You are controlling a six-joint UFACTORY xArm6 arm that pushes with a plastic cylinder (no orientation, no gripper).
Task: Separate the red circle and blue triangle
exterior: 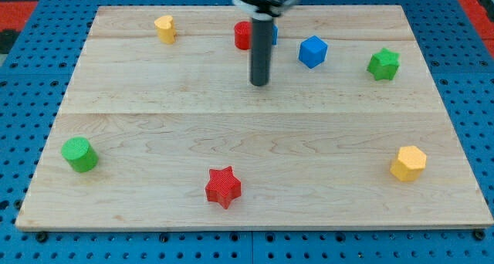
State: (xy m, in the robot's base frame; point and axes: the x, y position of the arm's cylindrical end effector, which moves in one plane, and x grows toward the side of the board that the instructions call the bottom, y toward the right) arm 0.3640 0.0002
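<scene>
The red circle (242, 35) sits near the view's top centre, partly hidden behind my rod. The blue triangle (273, 33) is right beside it on the view's right; only a sliver shows past the rod, so its shape is hard to make out. Whether the two touch is hidden. My tip (260, 83) rests on the board a little below both blocks, not touching them.
A blue cube (312, 51) lies right of the pair. A green star (384, 64) is at upper right, a yellow heart (164, 28) at upper left. A green cylinder (79, 154), a red star (223, 187) and a yellow hexagon (408, 164) lie lower down on the wooden board (154, 102).
</scene>
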